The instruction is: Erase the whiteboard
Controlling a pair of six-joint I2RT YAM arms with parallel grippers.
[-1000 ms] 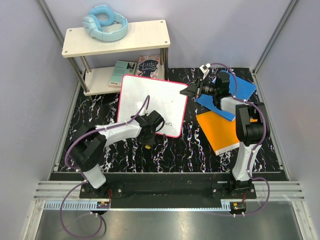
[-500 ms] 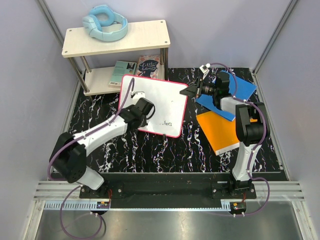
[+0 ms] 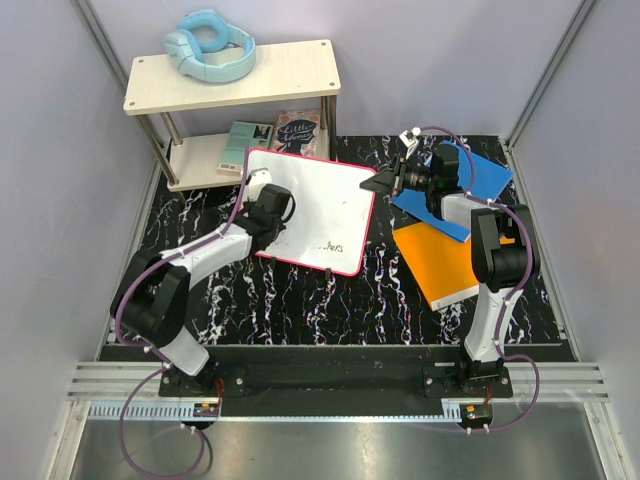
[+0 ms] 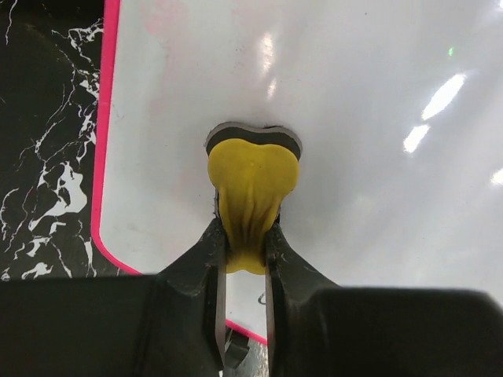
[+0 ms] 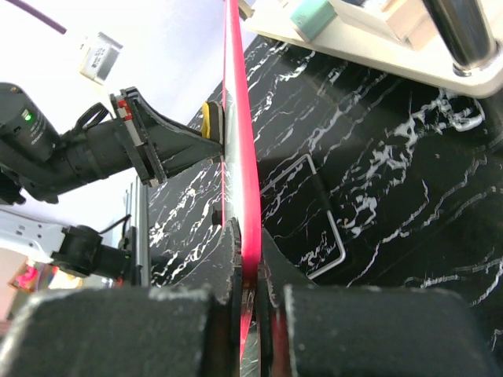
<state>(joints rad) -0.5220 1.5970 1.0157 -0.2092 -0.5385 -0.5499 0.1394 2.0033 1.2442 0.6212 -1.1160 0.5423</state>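
Whiteboard: one unit, held tilted at the centre of the black marbled worktop, between the two arms and just in front of the shelf unit.

Count in the top view:
- two arms, each with one claw
- two flat books right of the board, one blue and one orange
- two books on the lower shelf
- one pair of light blue headphones on the upper shelf

The top view alone showed a short line of dark handwriting near the board's near edge. It did not show what either claw held.

The left wrist view showed the left claw clamped on the yellow eraser pad. The pad's dark-backed end was pressed against the white surface, close to the pink border at the board's left and near edges. No handwriting lay under the pad in that view.

The right wrist view showed the board edge-on as a pink strip. The right claw was closed on that strip, one finger on each face. The pad and left claw were visible beyond, on the board's upper face.

In the top view the left claw stood over the board's left part, and the right claw met its right edge.
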